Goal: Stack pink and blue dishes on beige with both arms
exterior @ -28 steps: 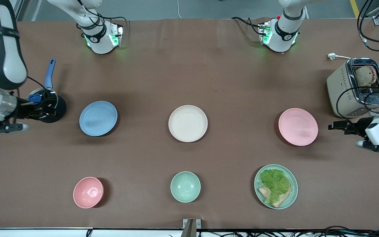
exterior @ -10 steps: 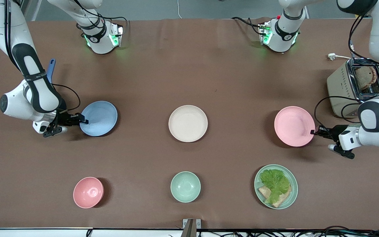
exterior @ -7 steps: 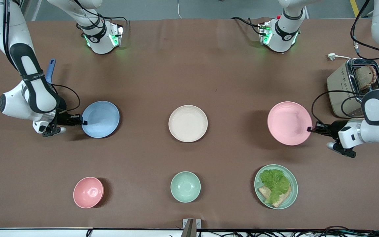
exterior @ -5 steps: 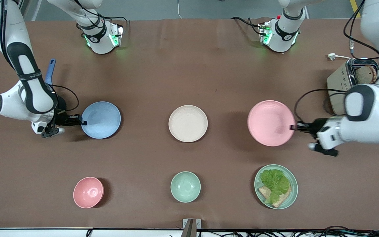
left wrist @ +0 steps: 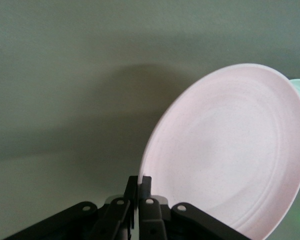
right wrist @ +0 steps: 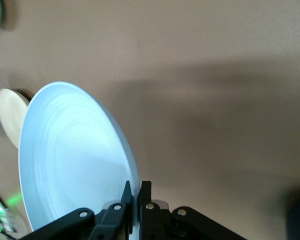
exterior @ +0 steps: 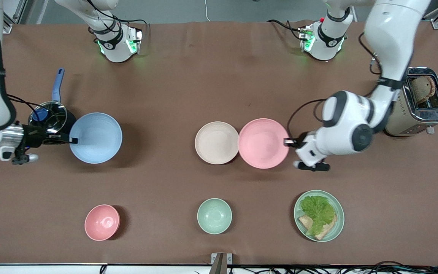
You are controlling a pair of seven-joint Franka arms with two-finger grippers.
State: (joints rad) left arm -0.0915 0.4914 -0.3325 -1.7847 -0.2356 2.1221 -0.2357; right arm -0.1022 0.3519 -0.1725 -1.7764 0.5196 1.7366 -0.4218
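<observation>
The beige plate (exterior: pixel 216 142) lies at the table's middle. My left gripper (exterior: pixel 288 142) is shut on the rim of the pink plate (exterior: pixel 263 143), which hangs in the air right beside the beige plate, its edge just over the beige rim. The left wrist view shows the pink plate (left wrist: pixel 235 150) pinched at its edge by the gripper (left wrist: pixel 138 182). My right gripper (exterior: pixel 72 140) is shut on the rim of the blue plate (exterior: pixel 96 137), held up over the table toward the right arm's end. The right wrist view shows the blue plate (right wrist: pixel 72 160) clamped in the gripper (right wrist: pixel 135 189).
A salmon-pink bowl (exterior: pixel 102 222), a mint-green bowl (exterior: pixel 214 215) and a mint-green plate with lettuce and bread (exterior: pixel 319 215) lie in a row nearer the camera. A pot with a blue handle (exterior: pixel 50 110) stands by the right gripper. A toaster (exterior: pixel 418 99) stands at the left arm's end.
Both grippers closed on their plates and lifted them. The left arm has carried the pink plate to the beige plate's edge. The right arm has raised the blue plate.
</observation>
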